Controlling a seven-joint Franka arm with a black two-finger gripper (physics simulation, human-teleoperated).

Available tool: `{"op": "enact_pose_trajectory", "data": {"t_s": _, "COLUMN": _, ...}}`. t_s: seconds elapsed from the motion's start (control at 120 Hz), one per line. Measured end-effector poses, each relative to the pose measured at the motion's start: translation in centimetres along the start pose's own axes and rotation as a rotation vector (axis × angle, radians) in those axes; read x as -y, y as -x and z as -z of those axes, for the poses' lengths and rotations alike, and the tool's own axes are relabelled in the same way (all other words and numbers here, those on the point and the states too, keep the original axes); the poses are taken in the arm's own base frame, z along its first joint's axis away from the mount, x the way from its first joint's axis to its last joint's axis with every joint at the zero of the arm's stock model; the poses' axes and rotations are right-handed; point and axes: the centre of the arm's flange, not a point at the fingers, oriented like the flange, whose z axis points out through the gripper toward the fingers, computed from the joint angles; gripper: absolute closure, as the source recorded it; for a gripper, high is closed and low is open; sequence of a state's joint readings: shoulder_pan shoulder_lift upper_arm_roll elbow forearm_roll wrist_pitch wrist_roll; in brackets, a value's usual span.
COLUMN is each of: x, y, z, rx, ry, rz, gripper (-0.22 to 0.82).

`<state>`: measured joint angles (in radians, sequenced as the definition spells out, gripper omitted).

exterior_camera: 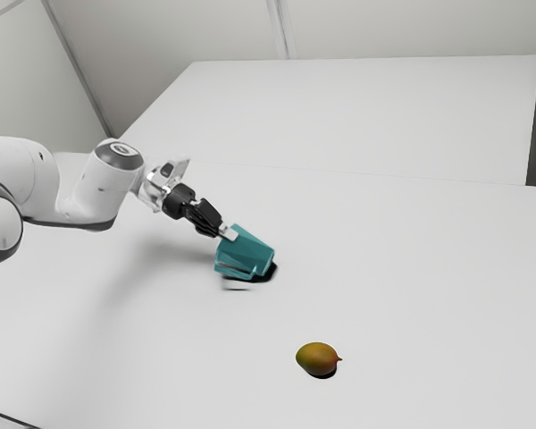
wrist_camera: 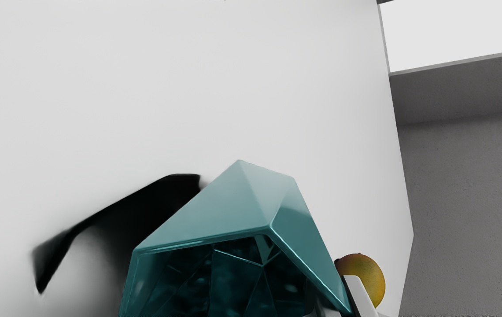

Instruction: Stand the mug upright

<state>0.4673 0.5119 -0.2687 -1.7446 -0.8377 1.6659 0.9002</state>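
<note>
At the table [exterior_camera: 411,259], one mug [exterior_camera: 252,248], one fruit [exterior_camera: 318,357].

Mug [exterior_camera: 255,248] is held in gripper [exterior_camera: 227,232], pinched at its wall. Beyond mug, fruit [exterior_camera: 317,357] forms only obstacle, well apart.

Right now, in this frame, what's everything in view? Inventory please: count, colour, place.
faceted mug: 1, teal, tilted, pinched at its wall by the gripper
mango: 1, yellow-green with reddish tint, on the table, nearer the exterior camera than the mug
table: 1, white, under the mango
flat surface: 1, white, beyond the table
walls: count unclear, grey, in the background
Franka arm: 1, white and grey, from the exterior view's left
two-finger gripper: 1, black, pale fingertips, at the mug
</note>
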Motion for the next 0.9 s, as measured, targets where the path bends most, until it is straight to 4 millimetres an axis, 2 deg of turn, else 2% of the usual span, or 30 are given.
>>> {"op": "enact_pose_trajectory", "data": {"t_s": 0.167, "x": -1.1, "y": -0.3, "z": 0.3, "rx": 0.006, "ry": -0.02, "rz": -0.028, "gripper": 0.79}}
{"op": "enact_pose_trajectory", "data": {"t_s": 0.275, "x": -3.6, "y": -1.0, "z": 0.9, "rx": 0.028, "ry": -0.082, "rz": -0.078, "gripper": 0.79}}
{"op": "enact_pose_trajectory", "data": {"t_s": 0.367, "x": -5.7, "y": -1.7, "z": 0.6, "rx": 0.074, "ry": -0.166, "rz": -0.126, "gripper": 0.79}}
{"op": "enact_pose_trajectory", "data": {"t_s": 0.508, "x": -8.9, "y": -2.7, "z": -0.3, "rx": 0.182, "ry": -0.356, "rz": -0.193, "gripper": 0.79}}
{"op": "enact_pose_trajectory", "data": {"t_s": 0.583, "x": -9.9, "y": -3.1, "z": -0.9, "rx": 0.224, "ry": -0.442, "rz": -0.208, "gripper": 0.79}}
{"op": "enact_pose_trajectory", "data": {"t_s": 0.767, "x": -13.1, "y": -3.4, "z": -3.0, "rx": 0.296, "ry": -0.648, "rz": -0.239, "gripper": 0.79}}
{"op": "enact_pose_trajectory", "data": {"t_s": 0.9, "x": -14.4, "y": -2.6, "z": -4.7, "rx": 0.328, "ry": -0.776, "rz": -0.24, "gripper": 0.79}}
